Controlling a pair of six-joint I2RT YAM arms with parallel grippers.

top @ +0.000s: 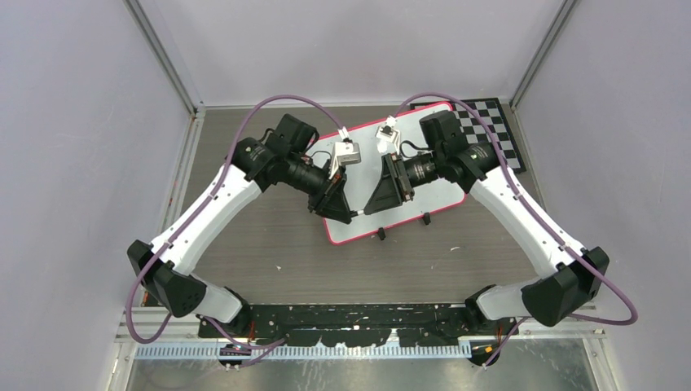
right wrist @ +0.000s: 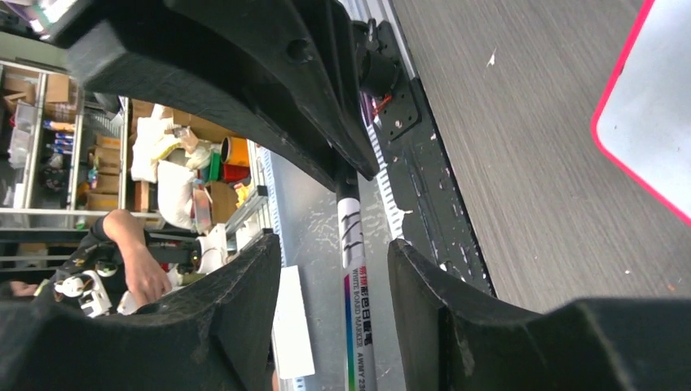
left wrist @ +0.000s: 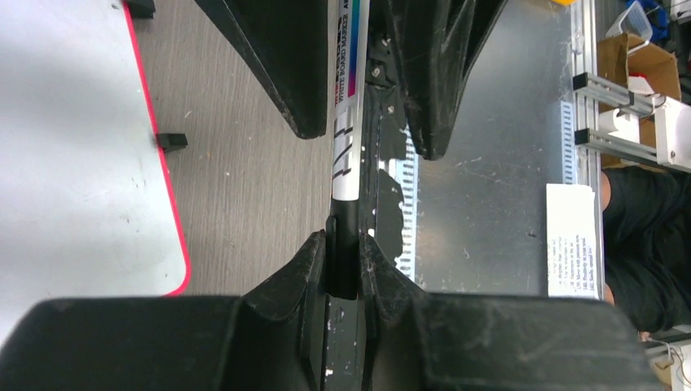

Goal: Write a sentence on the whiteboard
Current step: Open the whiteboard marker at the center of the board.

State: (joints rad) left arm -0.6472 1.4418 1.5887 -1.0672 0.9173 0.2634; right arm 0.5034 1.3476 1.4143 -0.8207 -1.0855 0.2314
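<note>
The whiteboard [top: 432, 194] lies at the back middle of the table, white with a pink-red rim; I see no writing on it. It also shows in the left wrist view [left wrist: 73, 147] and the right wrist view [right wrist: 660, 122]. My two grippers meet tip to tip above its near-left part. My left gripper [top: 341, 204] [left wrist: 344, 252] is shut on the black end of a white board marker [left wrist: 346, 122]. My right gripper [top: 376, 199] [right wrist: 334, 244] is open, its jaws on either side of the marker's white barrel [right wrist: 354, 277] with gaps both sides.
Two black clips [top: 380, 234] sit on the board's near edge. A black-and-white checkerboard [top: 489, 130] lies at the back right, partly under the board. Grey walls close in the left, right and back. A metal rail [top: 326, 350] runs along the front edge.
</note>
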